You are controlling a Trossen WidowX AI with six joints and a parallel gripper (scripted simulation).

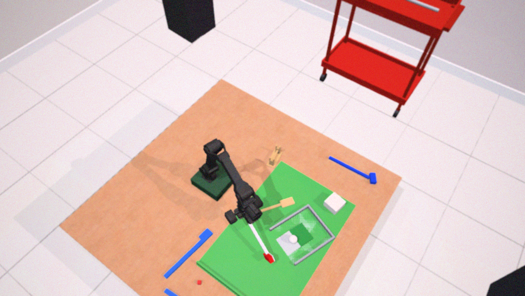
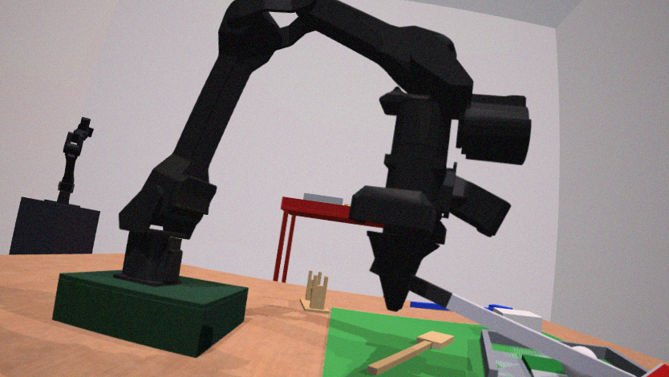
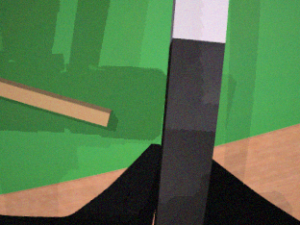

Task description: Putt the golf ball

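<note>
My gripper [image 1: 251, 220] [image 2: 395, 303] [image 3: 172, 154] is shut on the dark grip of the red putter, above the near edge of the green mat. The putter's white shaft [image 1: 259, 239] [image 2: 510, 322] [image 3: 200, 19] slopes away to its red head [image 1: 269, 257] [image 2: 658, 370], which is left of the ramp in the top view. The white golf ball [image 1: 293, 239] [image 2: 583, 352] appears to be at the top of the pale ramp [image 1: 289, 249], by its border with the dark raised green [image 1: 305, 234] [image 2: 543, 364]. Whether it touches the raised green or moves cannot be told.
Grey rails [image 1: 322, 222] [image 2: 488, 350] surround the raised green on three sides. A wooden mallet [image 1: 286, 202] [image 2: 435, 338] [image 3: 58, 103] lies beside the arm. A white block [image 1: 334, 203] [image 2: 519, 319], blue putters [image 1: 350, 168] [image 1: 187, 253] and a wooden stand [image 1: 274, 156] [image 2: 318, 297] are also around.
</note>
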